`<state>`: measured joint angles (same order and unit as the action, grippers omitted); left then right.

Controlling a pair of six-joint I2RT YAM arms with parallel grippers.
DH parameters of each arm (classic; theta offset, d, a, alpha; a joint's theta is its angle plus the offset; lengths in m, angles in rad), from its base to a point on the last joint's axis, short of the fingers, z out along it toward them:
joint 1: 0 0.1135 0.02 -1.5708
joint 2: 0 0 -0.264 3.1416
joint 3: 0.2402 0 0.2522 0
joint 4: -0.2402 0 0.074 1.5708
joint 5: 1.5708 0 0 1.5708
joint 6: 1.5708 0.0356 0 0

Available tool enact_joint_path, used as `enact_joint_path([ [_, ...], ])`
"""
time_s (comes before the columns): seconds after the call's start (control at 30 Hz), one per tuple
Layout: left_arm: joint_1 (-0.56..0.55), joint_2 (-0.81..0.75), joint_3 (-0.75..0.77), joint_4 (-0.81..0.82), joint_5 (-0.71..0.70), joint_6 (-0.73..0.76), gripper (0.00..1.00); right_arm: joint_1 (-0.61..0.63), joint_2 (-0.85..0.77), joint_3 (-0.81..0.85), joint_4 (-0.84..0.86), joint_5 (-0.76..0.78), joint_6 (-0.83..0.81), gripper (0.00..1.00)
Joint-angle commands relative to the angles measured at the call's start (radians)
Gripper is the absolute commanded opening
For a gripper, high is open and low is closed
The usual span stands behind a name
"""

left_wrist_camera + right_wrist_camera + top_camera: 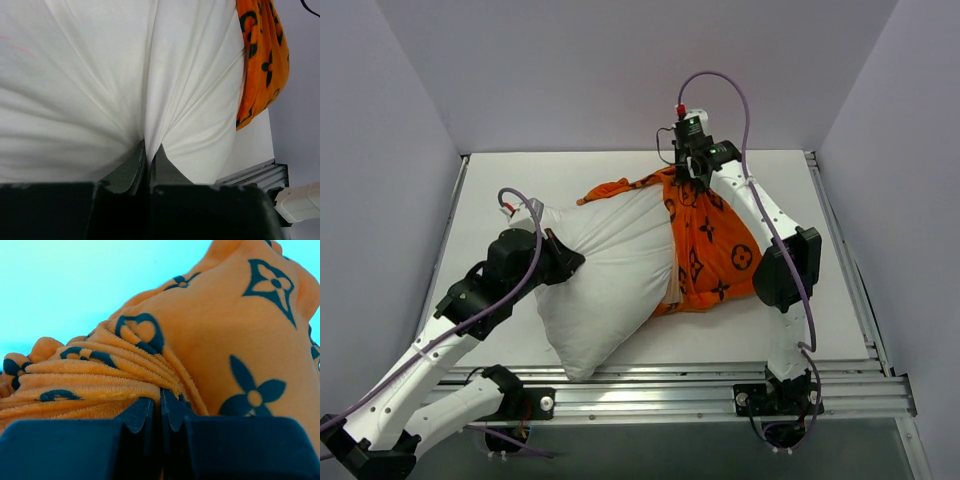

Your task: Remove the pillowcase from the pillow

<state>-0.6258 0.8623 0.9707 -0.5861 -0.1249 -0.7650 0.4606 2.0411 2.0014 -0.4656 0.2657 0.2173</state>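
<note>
We saw the flat white counter (570,170) carrying everything, closed in by pale walls, with a ribbed metal rail (670,385) along its near edge.

On the middle of it lay the large, plump, plain white stuffed pillow (610,270). Its long axis ran roughly left to right, tilted a little. The bare white end pointed left, with one corner reaching towards the near rail, and the other end pointed right and lay hidden under the cover.

The bright orange plush pillowcase (715,250), printed with black four-petal flowers and circles, was bunched over that right end. Its open edge faced left across the pillow's middle, and a thin strip of orange trailed along the pillow's far edge. In the left wrist view the pillow (100,75) filled most of the picture, with the pillowcase (262,60) at the upper right.

The left tool (568,262) sat at the pillow's left side. From its own camera the left tool (148,155) was clamped on a pinch of white pillow fabric, creases fanning out from the grip.

The right tool (695,175) stood at the far top of the pillowcase. Close up, the right tool (160,400) was closed on gathered folds of the pillowcase (215,340).
</note>
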Motion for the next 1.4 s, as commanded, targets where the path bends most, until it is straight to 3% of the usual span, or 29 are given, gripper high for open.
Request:
enact_joint_path([
  [0.0,0.005,-0.126,0.089,-0.423,-0.117,0.026,0.02,-0.272,0.057,0.1,0.038,0.392,0.005,0.0],
  [0.2,0.006,-0.115,0.143,-0.528,-0.237,0.033,0.02,-0.313,0.031,0.109,0.067,0.264,0.002,0.0],
  [0.3,0.006,-0.086,0.14,-0.474,-0.259,0.059,0.02,-0.277,-0.025,0.022,0.149,-0.093,-0.03,0.0],
  [0.37,0.008,-0.031,0.134,-0.382,-0.234,0.085,0.02,-0.234,-0.08,-0.062,0.18,-0.21,-0.009,0.0],
  [0.47,0.02,0.064,0.138,-0.27,-0.245,0.111,0.02,-0.128,-0.154,-0.148,0.208,-0.223,-0.006,0.01],
  [0.5,0.032,0.088,0.148,-0.253,-0.249,0.119,0.02,-0.108,-0.177,-0.17,0.231,-0.249,0.002,0.07],
  [0.53,0.052,0.145,0.16,-0.229,-0.249,0.124,0.02,-0.085,-0.223,-0.191,0.243,-0.266,0.013,0.25],
  [0.57,0.096,0.171,0.186,-0.216,-0.249,0.134,0.02,-0.082,-0.246,-0.214,0.255,-0.302,0.023,0.34],
  [0.67,0.185,0.248,0.249,-0.189,-0.213,0.164,0.03,-0.082,-0.35,-0.297,0.278,-0.327,0.063,0.51],
  [0.77,0.187,0.259,0.304,-0.161,-0.162,0.233,0.47,-0.082,-0.468,-0.397,0.263,-0.27,0.079,0.63],
  [0.83,0.175,0.242,0.345,-0.15,-0.093,0.275,0.91,-0.082,-0.566,-0.513,0.262,-0.211,0.108,0.67],
  [0.87,0.167,0.238,0.359,-0.152,-0.059,0.327,0.96,-0.082,-0.597,-0.556,0.26,-0.188,0.123,0.67],
  [0.93,0.112,0.221,0.391,-0.17,0.002,0.372,0.94,-0.082,-0.692,-0.649,0.268,-0.16,0.151,0.68],
  [1.07,-0.075,0.188,0.39,-0.182,-0.021,0.509,0.94,-0.082,-0.786,-0.867,0.285,-0.19,0.202,0.7],
  [1.27,-0.348,0.271,0.271,-0.112,-0.169,0.639,0.94,-0.079,-0.716,-0.944,0.399,-0.342,0.2,0.74],
  [1.37,-0.391,0.357,0.241,-0.067,-0.226,0.673,0.94,-0.079,-0.636,-0.905,0.449,-0.367,0.18,0.75],
])
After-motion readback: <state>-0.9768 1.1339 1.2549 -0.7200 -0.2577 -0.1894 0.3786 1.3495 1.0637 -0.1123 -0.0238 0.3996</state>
